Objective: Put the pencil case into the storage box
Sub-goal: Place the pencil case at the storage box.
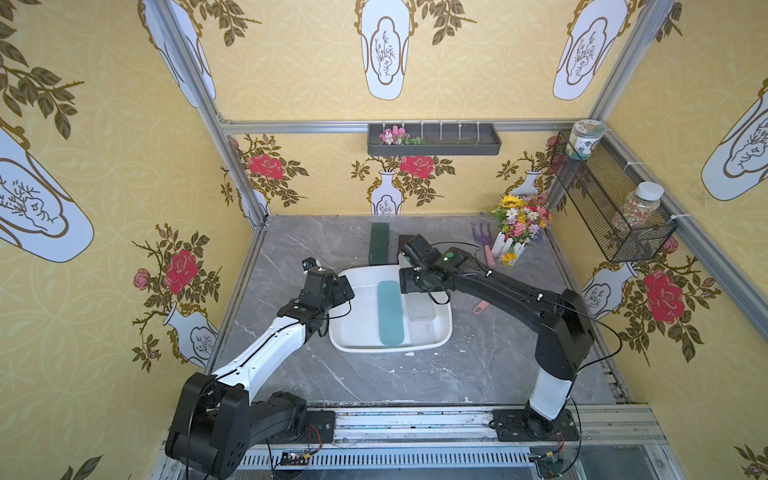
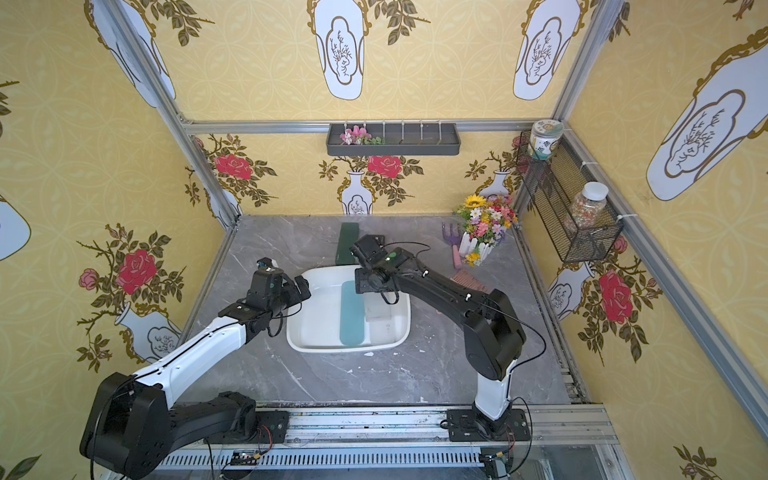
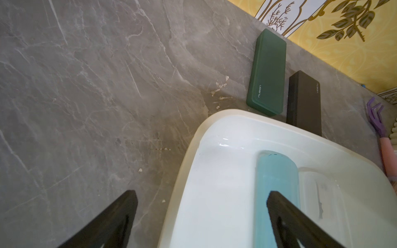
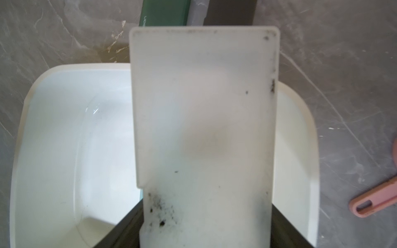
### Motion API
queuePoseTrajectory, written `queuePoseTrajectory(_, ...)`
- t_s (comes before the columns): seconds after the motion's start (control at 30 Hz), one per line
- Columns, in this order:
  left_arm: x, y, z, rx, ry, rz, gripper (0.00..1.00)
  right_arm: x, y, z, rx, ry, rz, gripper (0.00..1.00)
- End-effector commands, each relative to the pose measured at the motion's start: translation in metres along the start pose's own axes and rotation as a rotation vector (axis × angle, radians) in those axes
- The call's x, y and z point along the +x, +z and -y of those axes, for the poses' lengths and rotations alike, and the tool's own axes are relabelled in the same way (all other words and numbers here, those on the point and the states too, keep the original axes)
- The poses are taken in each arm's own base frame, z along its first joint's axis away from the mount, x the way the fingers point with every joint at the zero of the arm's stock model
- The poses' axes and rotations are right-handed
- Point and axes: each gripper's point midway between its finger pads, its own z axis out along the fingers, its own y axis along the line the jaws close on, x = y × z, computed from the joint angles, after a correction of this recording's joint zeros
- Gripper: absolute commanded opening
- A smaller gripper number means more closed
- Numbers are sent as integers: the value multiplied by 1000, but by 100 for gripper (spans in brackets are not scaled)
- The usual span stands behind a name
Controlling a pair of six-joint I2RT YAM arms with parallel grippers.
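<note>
- The step in hand looks like the carry over the box. The right end effector (image 1: 406,264) is clamped on a flat white rectangular plastic pencil case (image 4: 204,107), held above the far end of the large shallow white plastic storage box (image 1: 388,347).
- The left end effector (image 3: 202,194) stands wide and empty, with the box's rim beneath it.
- Below the right end effector, a teal rounded case (image 1: 390,312) and a frosted translucent case (image 1: 420,309) lie in the box. Beyond its tips, a dark green case (image 3: 266,73) and a black case (image 3: 304,101) lie on the grey marbled table (image 1: 374,382).
- The next move probably calls for drawing the held case back inside the far rim, lowering it, then letting go.
- The held case hides what lies under it in the right wrist view. Both top views show little of it, and its height above the box cannot be told.
</note>
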Motion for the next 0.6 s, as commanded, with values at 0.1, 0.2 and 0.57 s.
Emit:
queuePoseTrajectory(0.1, 1, -3, 1, 23, -15, 9, 100, -7, 17, -43, -21, 35, 63, 77)
queuePoseTrajectory(0.2, 1, -6, -1, 17, -16, 13, 100, -4, 28, -57, -29, 45, 70, 77)
queuePoseTrajectory(0.57, 1, -7, -5, 0, -17, 20, 100, 19, 60, -97, -57, 54, 54, 77)
